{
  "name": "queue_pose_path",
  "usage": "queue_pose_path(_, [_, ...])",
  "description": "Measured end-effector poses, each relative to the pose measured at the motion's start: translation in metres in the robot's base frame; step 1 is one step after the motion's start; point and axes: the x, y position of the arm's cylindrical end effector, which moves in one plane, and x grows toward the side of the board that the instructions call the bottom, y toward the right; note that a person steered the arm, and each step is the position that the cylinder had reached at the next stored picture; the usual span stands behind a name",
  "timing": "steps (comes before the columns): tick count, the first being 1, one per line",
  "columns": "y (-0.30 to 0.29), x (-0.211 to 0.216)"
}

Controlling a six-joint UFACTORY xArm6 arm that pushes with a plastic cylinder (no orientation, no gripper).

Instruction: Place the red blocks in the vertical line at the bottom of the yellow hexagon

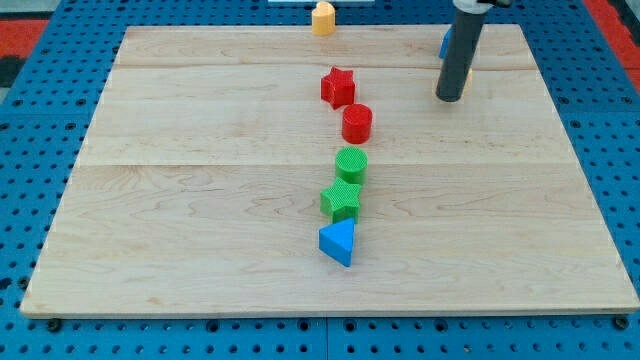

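Note:
A yellow hexagon block (322, 18) stands at the view's top edge of the wooden board (200, 200). Below it a red star (338, 87) and a red cylinder (357, 123) lie one under the other near the middle. Further down come a green cylinder (351, 164), a green star (341, 200) and a blue triangle (338, 242), forming a rough vertical line. My tip (449, 98) rests on the board at the view's upper right, well to the right of the red star and apart from it.
A blue block (444, 43) and a yellow-orange block (438, 88) are mostly hidden behind the rod at the view's upper right. Blue perforated table surrounds the board.

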Motion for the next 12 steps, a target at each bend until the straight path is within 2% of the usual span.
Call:
queue_pose_path(2, [-0.034, -0.015])
queue_pose_path(3, [-0.116, -0.049])
queue_pose_path(4, [-0.182, -0.059])
queue_pose_path(5, [-0.185, -0.012])
queue_pose_path(6, [-0.134, -0.008])
queue_pose_path(7, [-0.113, -0.011])
queue_pose_path(8, [-0.136, -0.042])
queue_pose_path(10, [-0.019, 0.004])
queue_pose_path(11, [-0.072, 0.005])
queue_pose_path(12, [-0.051, 0.059])
